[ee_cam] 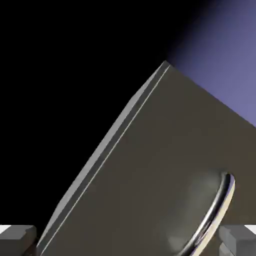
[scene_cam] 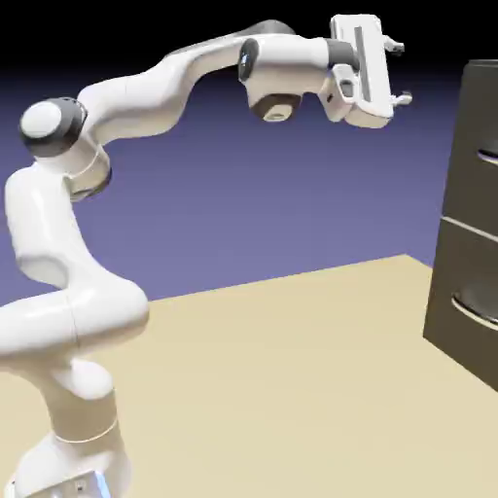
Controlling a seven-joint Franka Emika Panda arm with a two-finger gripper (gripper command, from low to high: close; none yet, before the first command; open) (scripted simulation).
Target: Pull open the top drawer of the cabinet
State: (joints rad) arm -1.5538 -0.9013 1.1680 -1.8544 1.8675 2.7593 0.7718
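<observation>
The cabinet (scene_cam: pixel 470 243) is a tall dark grey-brown box at the exterior view's right edge. Its top drawer (scene_cam: pixel 479 117) carries a silver handle (scene_cam: pixel 488 156), partly cut off by the frame. My gripper (scene_cam: pixel 399 71) hangs high in the air to the left of the drawer front, level with its upper part, with a clear gap between them. It is open and holds nothing. In the hand view the top drawer (ee_cam: pixel 165 160) takes up the lower right of the frame at a tilt, and its curved silver handle (ee_cam: pixel 216 214) lies near my right fingertip (ee_cam: pixel 239 239).
A lower drawer (scene_cam: pixel 465 292) with a like silver handle (scene_cam: pixel 477 313) sits under the top one. The beige table (scene_cam: pixel 292 389) stretches between my base and the cabinet. Behind is a blue-violet backdrop.
</observation>
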